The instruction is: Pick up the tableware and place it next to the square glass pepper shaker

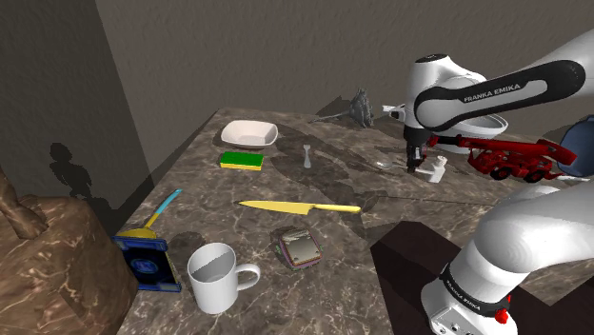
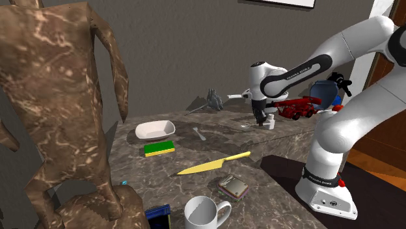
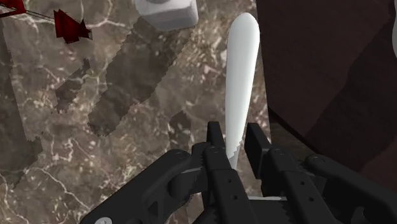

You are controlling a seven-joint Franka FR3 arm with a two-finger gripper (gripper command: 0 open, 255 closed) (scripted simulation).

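A long white utensil [image 3: 242, 70] with a rounded end is held up above the dark marble tabletop [image 3: 127, 165]. My gripper [image 3: 234, 139] is shut on its near end, one finger on each side. Just beyond the utensil's far end stands the white square shaker [image 3: 167, 13]. In the shoulder view the gripper [image 1: 416, 166] is low over the table, right beside the shaker [image 1: 436, 172]; a pale end of the utensil [image 1: 382, 164] pokes out toward that view's left. The second exterior view shows the gripper [image 2: 260, 120] against the shaker [image 2: 269, 122].
A red toy vehicle [image 1: 509, 157] sits just past the shaker. Elsewhere on the table are a white bowl [image 1: 249, 132], a green-yellow sponge [image 1: 242, 161], a small white piece [image 1: 306, 155], a yellow knife [image 1: 300, 206], a white mug [image 1: 217, 276] and a grey figurine [image 1: 359, 107]. The table's edge [image 3: 270, 114] runs close beside the gripper.
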